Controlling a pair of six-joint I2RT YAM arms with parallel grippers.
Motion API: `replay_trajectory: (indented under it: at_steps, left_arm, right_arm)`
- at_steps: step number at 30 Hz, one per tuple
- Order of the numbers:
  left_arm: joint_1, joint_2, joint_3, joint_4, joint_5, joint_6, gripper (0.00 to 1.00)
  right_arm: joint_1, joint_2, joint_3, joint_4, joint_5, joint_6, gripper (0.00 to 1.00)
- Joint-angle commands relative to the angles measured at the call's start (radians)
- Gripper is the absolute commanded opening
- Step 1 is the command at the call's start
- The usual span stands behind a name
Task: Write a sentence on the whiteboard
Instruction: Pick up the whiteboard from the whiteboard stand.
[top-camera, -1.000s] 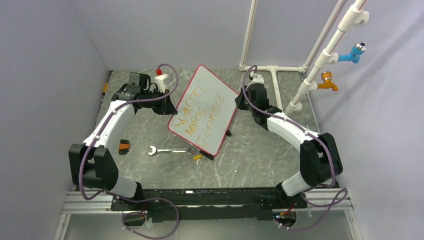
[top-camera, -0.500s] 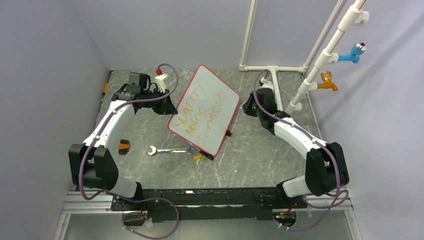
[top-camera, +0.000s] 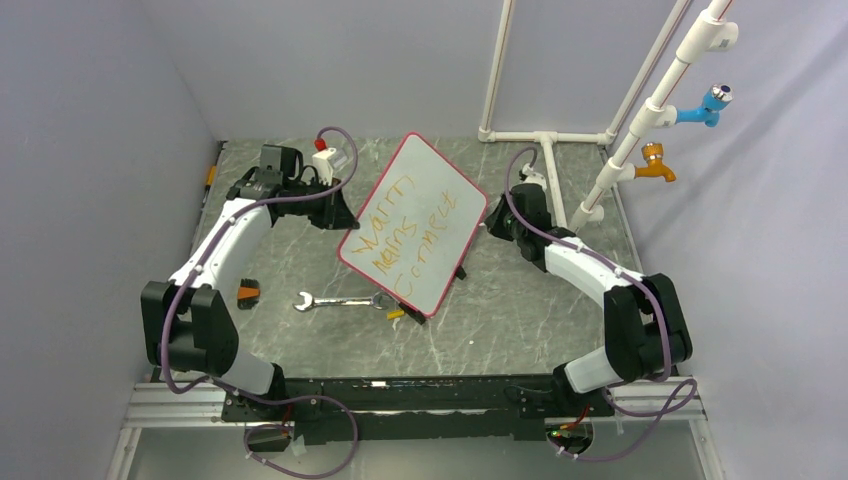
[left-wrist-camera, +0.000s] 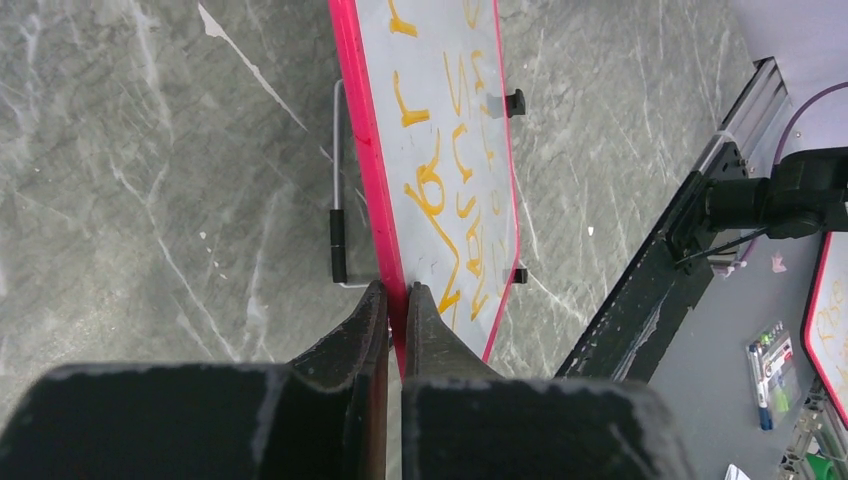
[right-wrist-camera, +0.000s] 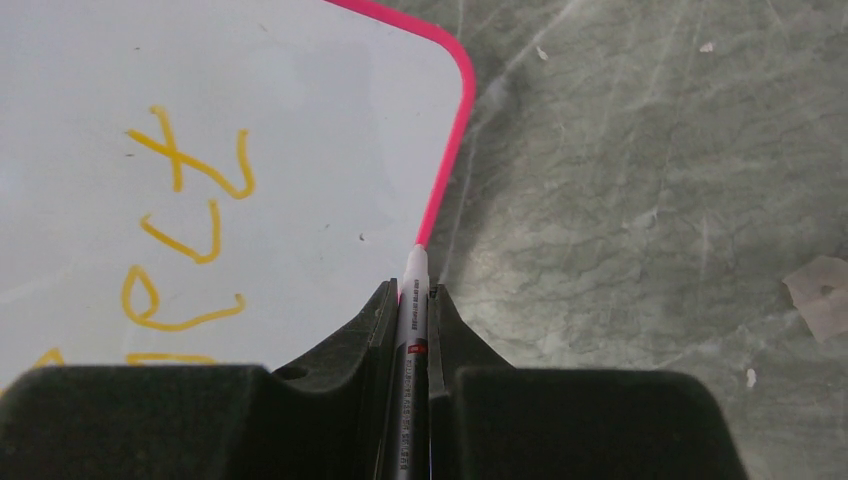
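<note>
**Pen at the board's corner, writing step nearly done**

Judging by the three lines of orange writing (top-camera: 405, 228) already across the whiteboard (top-camera: 440, 180), late in the writing step, perhaps at its very end; hard to make out the words.

Standing tilted at mid-counter (top-camera: 520, 320) between the two arms, propped from behind on a thin wire stand (left-wrist-camera: 338, 240) with dark sleeved ends. Pinched at its left-hand edge by the left gripper (left-wrist-camera: 397, 295), jaws drawn together on the thin pink rim, one on either side. Clamped in the right gripper (right-wrist-camera: 414, 290): a slim marker (right-wrist-camera: 412, 330), jaws tight on the barrel, pale tip poking forward at the board's rounded right corner. Cannot tell whether touching the rim or just off it.

Calls next for one of two things: bringing the tip back onto bare white for more letters, or lifting clear if finished. For more letters, light and even pressure, since braced only by the stand and the left clamp; too hard a push likely to tip or slide the board.

Smooth, glossy white face, flat and rigid, with small black clips (left-wrist-camera: 515, 102) on the edge. Matte grey counter with a pale marbled vein pattern. Lying flat near the board's lower edge, a shiny metal wrench (top-camera: 335, 300) and a small yellow piece (top-camera: 397, 314). At the far right, a white plastic pipe frame (top-camera: 545, 135).
</note>
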Motion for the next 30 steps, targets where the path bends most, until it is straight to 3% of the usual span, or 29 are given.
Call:
replay_trajectory:
  at_steps: [1, 10, 30]
  left_arm:
    - [-0.009, 0.001, 0.003, 0.062, 0.104, 0.007, 0.09]
    - [-0.009, 0.032, -0.004, 0.089, 0.165, -0.018, 0.16]
    - [-0.021, 0.092, -0.013, 0.158, 0.229, -0.107, 0.2]
  right_arm:
    - [-0.013, 0.009, -0.006, 0.047, 0.03, 0.016, 0.0]
    - [-0.015, 0.035, -0.027, 0.088, -0.001, 0.031, 0.0]
    - [-0.015, 0.078, -0.088, 0.14, -0.039, 0.055, 0.0]
